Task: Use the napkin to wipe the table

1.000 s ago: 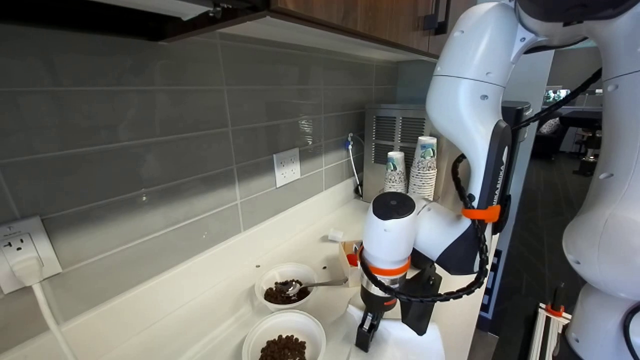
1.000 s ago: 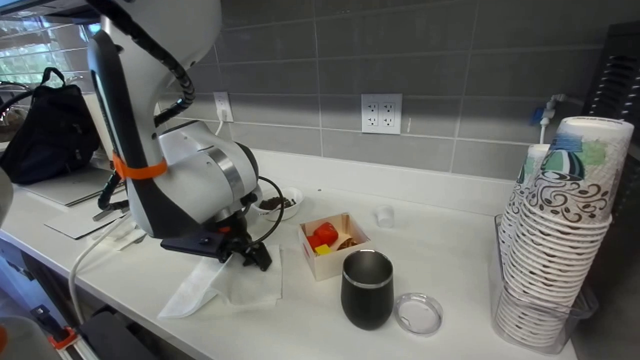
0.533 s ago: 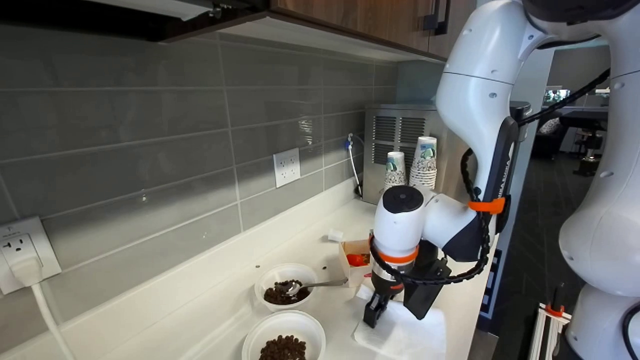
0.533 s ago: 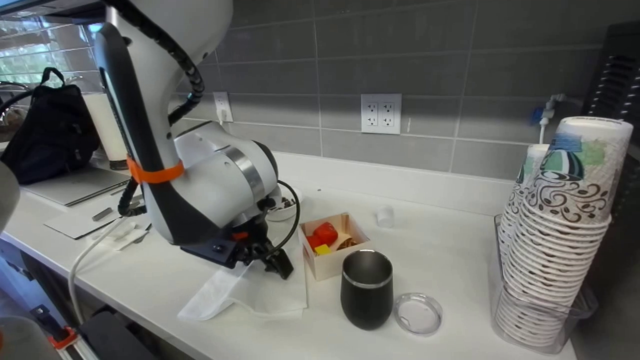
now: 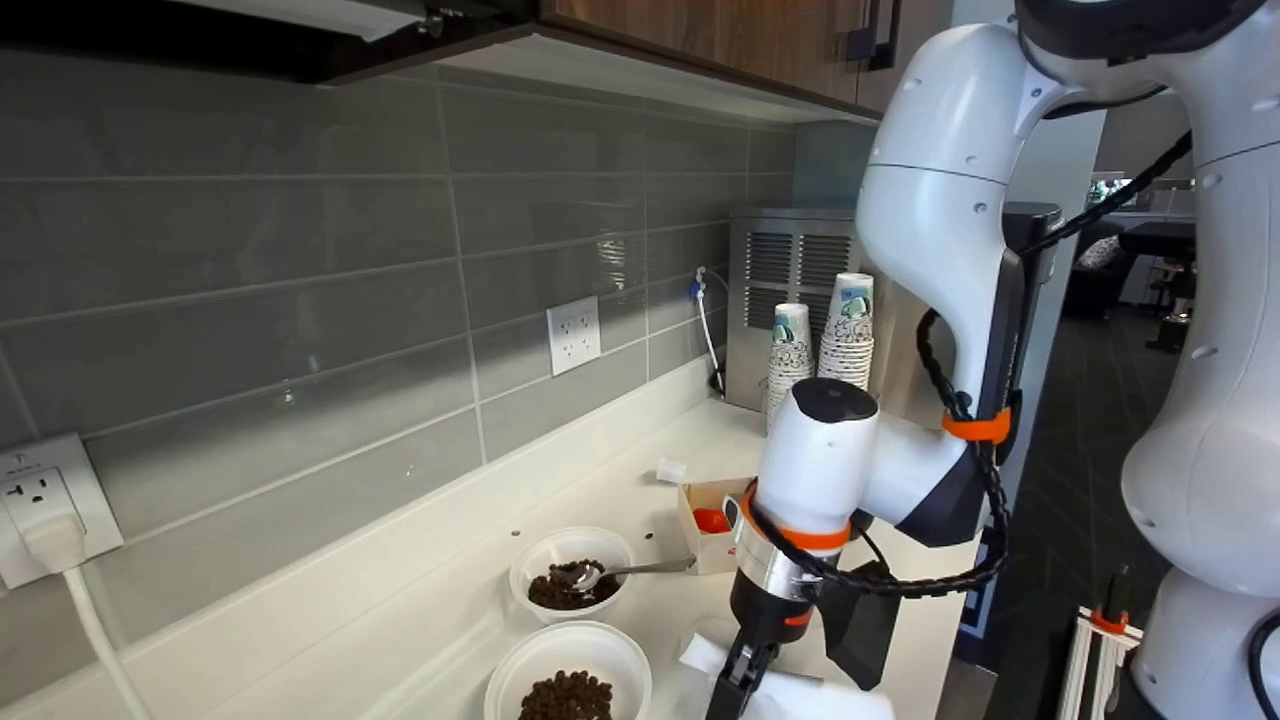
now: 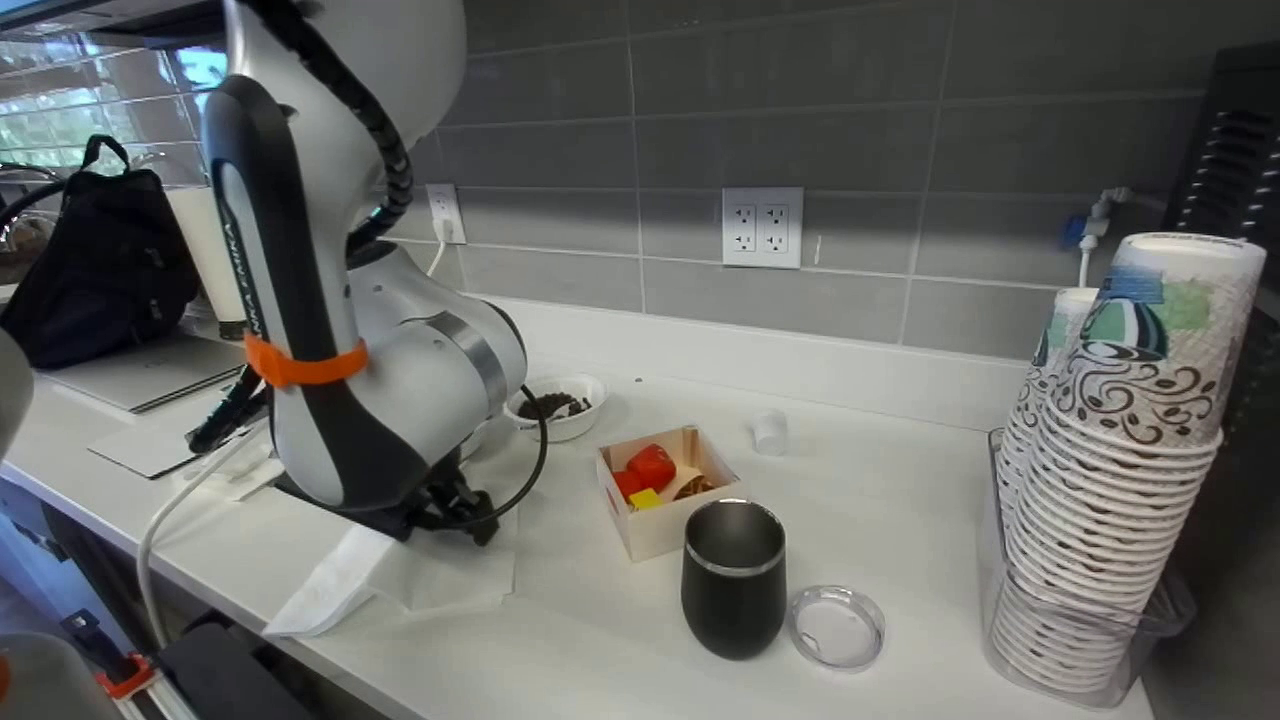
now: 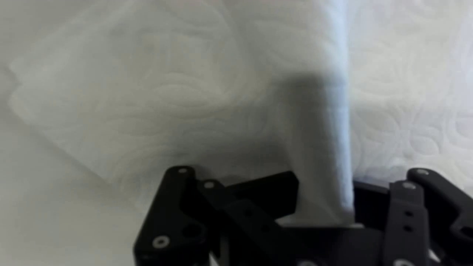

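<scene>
Along the near edge of the worktop [image 6: 880, 500], found the napkin [image 6: 430, 575], with a folded flap at its left reaching close to that edge. Noted, to its right, a broad stretch of worktop as far as the black tumbler [image 6: 735, 595], with a clear lid [image 6: 838, 630] just beside that and stacked paper cups [image 6: 1115, 500] farther right. Just beyond the tumbler, saw a pale square box [image 6: 645, 530] with red contents [image 6: 650, 467], near the napkin but apart from it. Left of the napkin in an exterior view, made out two white bowls [image 5: 570, 645] of brown pieces [image 5: 567, 695]. At left in the wrist view, traced the napkin's edge against the worktop. Also there, saw the end effector [image 7: 325, 199] clamped on the napkin, with jaws partway apart and an upright fold reaching from one to the other.
</scene>
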{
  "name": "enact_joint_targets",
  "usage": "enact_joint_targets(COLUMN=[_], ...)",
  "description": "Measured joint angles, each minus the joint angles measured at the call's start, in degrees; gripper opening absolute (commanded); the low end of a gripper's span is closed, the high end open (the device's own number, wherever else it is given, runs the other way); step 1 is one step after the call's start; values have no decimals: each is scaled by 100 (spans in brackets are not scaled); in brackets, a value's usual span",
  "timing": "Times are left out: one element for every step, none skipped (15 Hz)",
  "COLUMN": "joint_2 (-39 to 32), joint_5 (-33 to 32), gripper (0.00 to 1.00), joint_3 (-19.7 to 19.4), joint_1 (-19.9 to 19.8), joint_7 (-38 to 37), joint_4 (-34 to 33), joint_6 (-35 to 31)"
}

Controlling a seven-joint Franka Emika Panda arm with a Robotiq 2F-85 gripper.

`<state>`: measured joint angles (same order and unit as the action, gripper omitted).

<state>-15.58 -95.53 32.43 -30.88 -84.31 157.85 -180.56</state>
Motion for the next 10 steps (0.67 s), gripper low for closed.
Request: enact_joint_targets(joint_2=[-16,-34,-53,-76,-110,-160,-219,-279,-277,-232], joint_5=[-146,-281,-415,-549,-693,-861,-1040,-1233,-1409,-1574], gripper=[0,0,0,0,0,0,0,0,0,0], joint_3=[82,155,222,262,274,254,190,61,-90,-256], joint_1=[74,159,257,367,494,637,797,986,1183,1388], joint_7=[-123,-247,-373,-499,-637,-799,-973,-1174,-1361,-1587], joint_4=[3,5,11,19,29,38,48,59,29,-5], joint_6=[-163,-307,-436,-521,-554,-554,-536,-468,-470,-485])
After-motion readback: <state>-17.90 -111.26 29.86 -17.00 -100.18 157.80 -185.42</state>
